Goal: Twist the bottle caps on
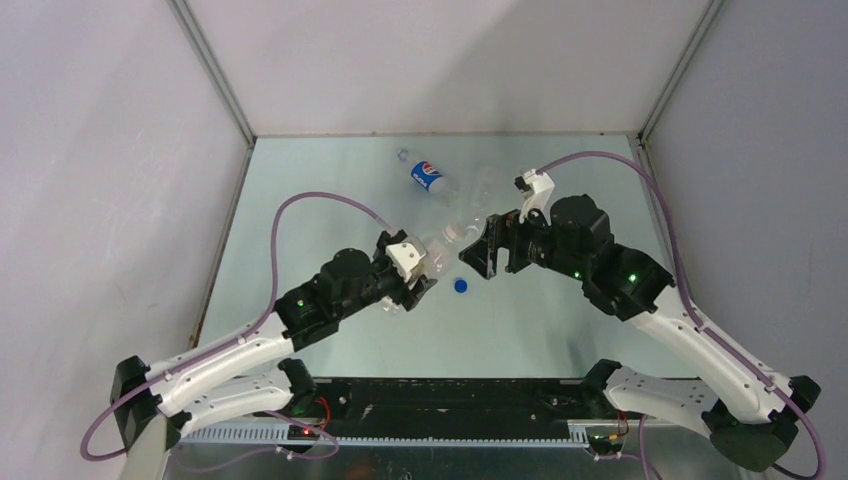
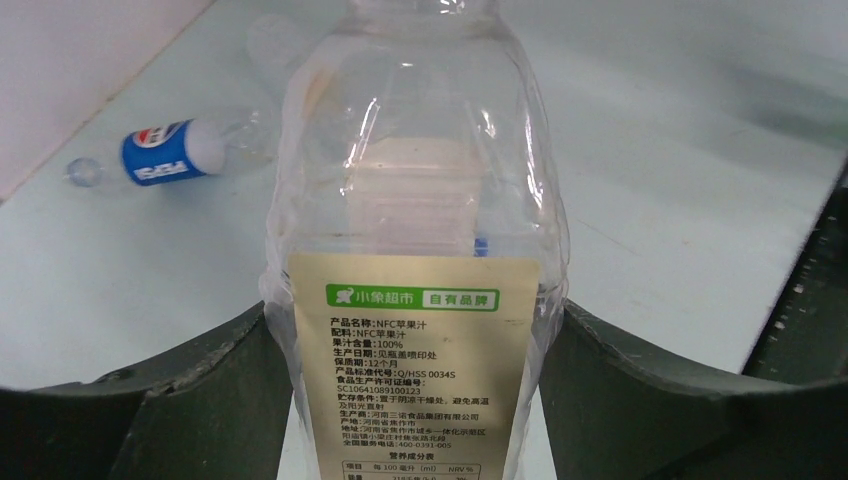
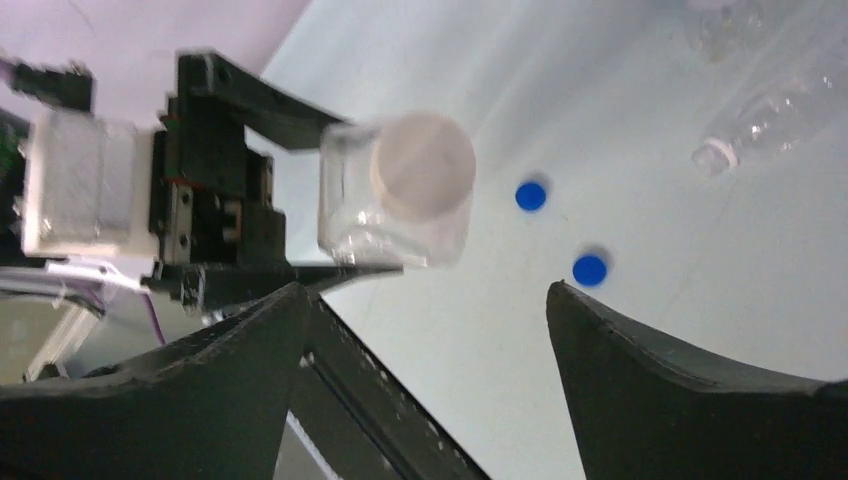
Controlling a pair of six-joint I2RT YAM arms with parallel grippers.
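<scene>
My left gripper (image 1: 422, 268) is shut on the bottle with the white/yellow label (image 2: 415, 300) and holds it tilted above the table. In the right wrist view this bottle (image 3: 395, 215) has the white cap (image 3: 425, 165) sitting on its mouth. My right gripper (image 1: 478, 252) is open and empty just right of that cap, its jaws wide apart (image 3: 425, 295). Two blue caps (image 3: 531, 195) (image 3: 590, 269) lie loose on the table; only one (image 1: 461, 285) shows from above. The Pepsi bottle (image 1: 425, 175) and the plain clear bottle (image 1: 483, 190) lie on their sides farther back.
The grey enclosure walls close the table at the left, back and right. The black base rail (image 1: 450, 400) runs along the near edge. The Pepsi bottle also shows at the left of the left wrist view (image 2: 165, 152), and the plain bottle's open neck shows in the right wrist view (image 3: 715, 155).
</scene>
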